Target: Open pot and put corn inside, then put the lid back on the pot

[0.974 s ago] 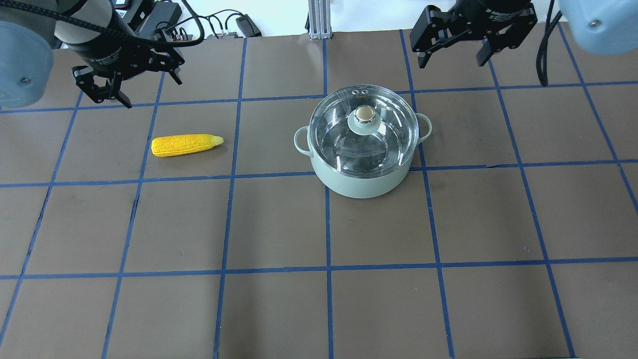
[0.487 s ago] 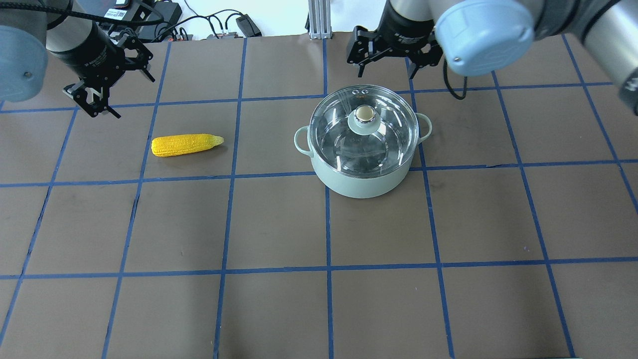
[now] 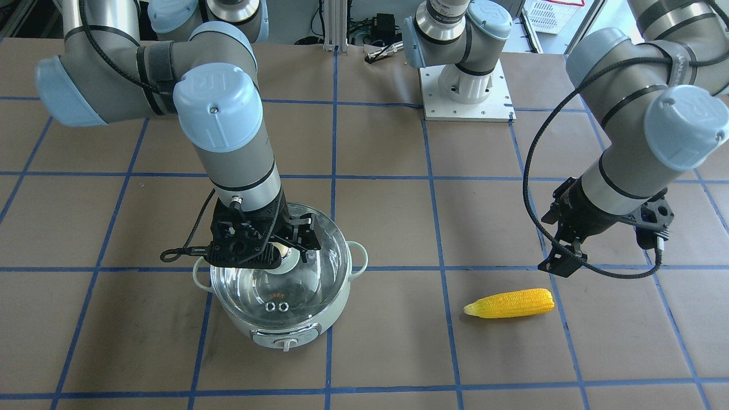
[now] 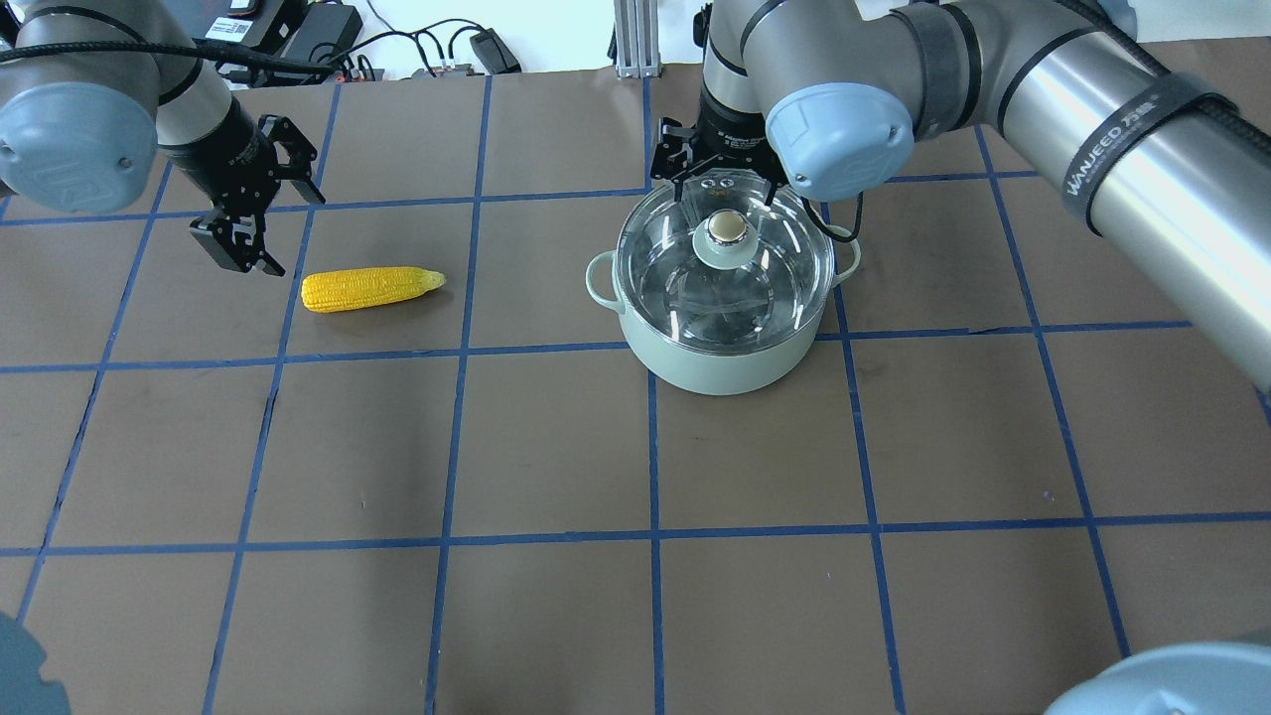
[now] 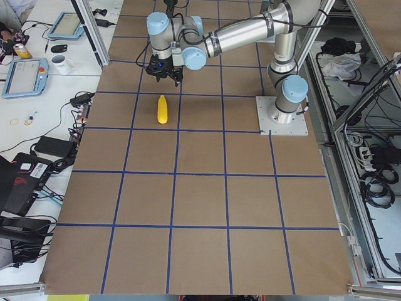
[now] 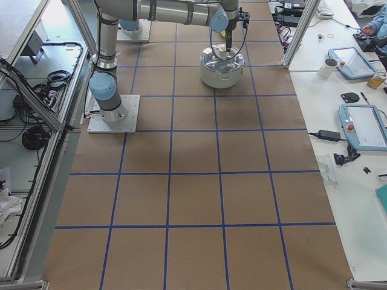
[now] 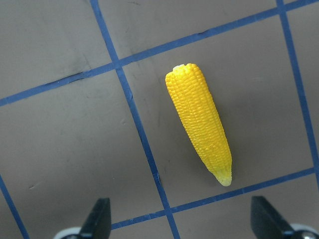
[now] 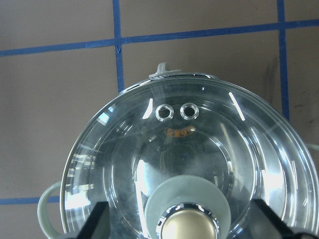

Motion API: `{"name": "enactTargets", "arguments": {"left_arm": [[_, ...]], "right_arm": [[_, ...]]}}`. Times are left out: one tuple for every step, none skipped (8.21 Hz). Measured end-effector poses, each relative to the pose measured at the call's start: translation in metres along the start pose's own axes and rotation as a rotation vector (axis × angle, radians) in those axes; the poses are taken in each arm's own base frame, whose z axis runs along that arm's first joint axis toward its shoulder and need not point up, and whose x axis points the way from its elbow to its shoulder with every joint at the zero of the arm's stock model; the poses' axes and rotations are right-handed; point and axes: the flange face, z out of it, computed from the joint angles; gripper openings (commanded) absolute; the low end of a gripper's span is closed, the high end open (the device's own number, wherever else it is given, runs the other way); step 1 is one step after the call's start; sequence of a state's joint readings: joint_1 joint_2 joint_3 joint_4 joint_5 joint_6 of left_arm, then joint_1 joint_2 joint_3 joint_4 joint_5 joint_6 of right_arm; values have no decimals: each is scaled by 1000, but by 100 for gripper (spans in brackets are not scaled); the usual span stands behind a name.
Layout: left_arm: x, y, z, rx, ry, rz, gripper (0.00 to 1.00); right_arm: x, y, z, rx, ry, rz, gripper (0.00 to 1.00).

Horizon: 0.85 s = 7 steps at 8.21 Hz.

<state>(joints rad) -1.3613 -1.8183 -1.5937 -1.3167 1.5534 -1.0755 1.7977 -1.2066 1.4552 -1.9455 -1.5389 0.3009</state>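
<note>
progress: nothing done yet, by my read; every step is left.

front view: lid (image 3: 296, 290) sits seated on pot (image 3: 310, 333). right fingers (image 3: 307, 242) hang low over the glass, spread either side of the knob, gripping nothing. corn (image 3: 510, 303) lies flat on surface (image 3: 398, 364), well apart from pot. left fingers (image 3: 561, 263) hover near its blunt end, wide open, empty.

overhead view: same story. lid on, corn w/ pointed end twd pot. left fingers (image 4: 238, 248) just beside the blunt end, not touching. right fingers partly hidden by the arm's own joint.

left side view: corn alone on surface under the near arm. pot doesn't show, and grip can't be judged from here.

right side view: pot w/ lid on, arm over it. too small for more.

left wrist view: corn (image 7: 199, 124) lies ahead of the two tips, not between them, w/ a big gap.

right wrist view: knob sits between the tips w/ space each side, so not pinched yet. lid (image 8: 149, 164) flush on rim.

to do: pinch knob, lift lid off, grab corn, drop it in pot, put lid back on.
</note>
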Motion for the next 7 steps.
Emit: {"name": "enactTargets", "arguments": {"left_arm": [[5, -3, 16, -12, -21, -45, 100], [11, -7, 30, -18, -32, -73, 100], [16, -10, 43, -22, -40, -102, 100], [21, -13, 61, -31, -57, -126, 100], [26, -16, 77, -37, -73, -146, 100], [33, -20, 88, -30, -59, -164, 100], [39, -24, 94, -17, -33, -189, 100]], "right_arm": [[0, 3, 12, -21, 12, 7, 100], [0, 5, 20, -34, 18, 12, 100], [1, 7, 24, -41, 22, 16, 100], [1, 8, 26, -47, 24, 16, 88], [1, 9, 26, -50, 24, 16, 75], [2, 10, 27, -52, 24, 11, 70], [2, 10, 27, -55, 25, 5, 59]]}}
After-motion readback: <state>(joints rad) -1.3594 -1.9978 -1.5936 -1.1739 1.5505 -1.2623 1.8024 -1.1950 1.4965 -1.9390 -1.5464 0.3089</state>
